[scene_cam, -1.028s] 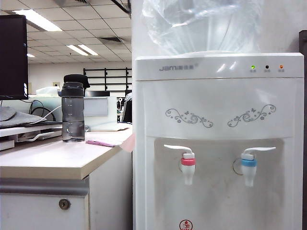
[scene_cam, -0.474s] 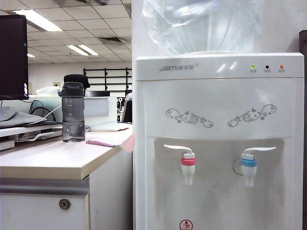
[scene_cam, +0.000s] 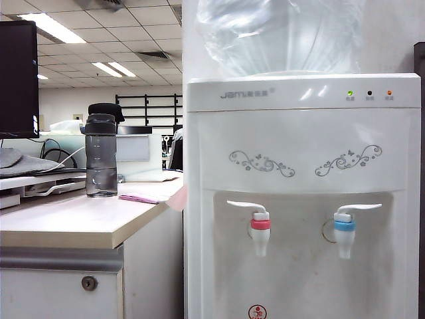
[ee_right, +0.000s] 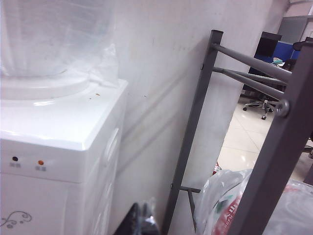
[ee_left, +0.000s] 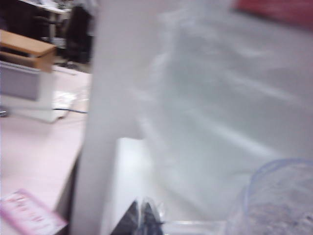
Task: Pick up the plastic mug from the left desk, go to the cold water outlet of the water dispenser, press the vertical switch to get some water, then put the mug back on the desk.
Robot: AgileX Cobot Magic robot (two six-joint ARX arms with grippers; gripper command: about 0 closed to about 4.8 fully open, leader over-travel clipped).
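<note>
The plastic mug [ee_left: 281,200] shows only in the blurred left wrist view, as a clear rim and wall beside the big water bottle [ee_left: 220,98]. Its thin clear handle [ee_left: 195,226] runs to my left gripper [ee_left: 141,218], which is shut on it. The water dispenser [scene_cam: 299,133] fills the right of the exterior view. Low on its front, on the right, is the cold water outlet [scene_cam: 344,229] with a blue collar and its vertical switch [scene_cam: 362,208]. The left desk [scene_cam: 80,222] stands to the left. My right gripper [ee_right: 142,220] is shut on nothing, beside the dispenser's side wall. Neither gripper appears in the exterior view.
A smoky-grey bottle [scene_cam: 101,156] and a pink slip [scene_cam: 138,198] lie on the desk, with a monitor [scene_cam: 18,80] behind. The pink-red-collared tap [scene_cam: 259,229] sits left of the blue one. A grey metal rack [ee_right: 195,122] and a plastic bag [ee_right: 225,200] stand beside the dispenser.
</note>
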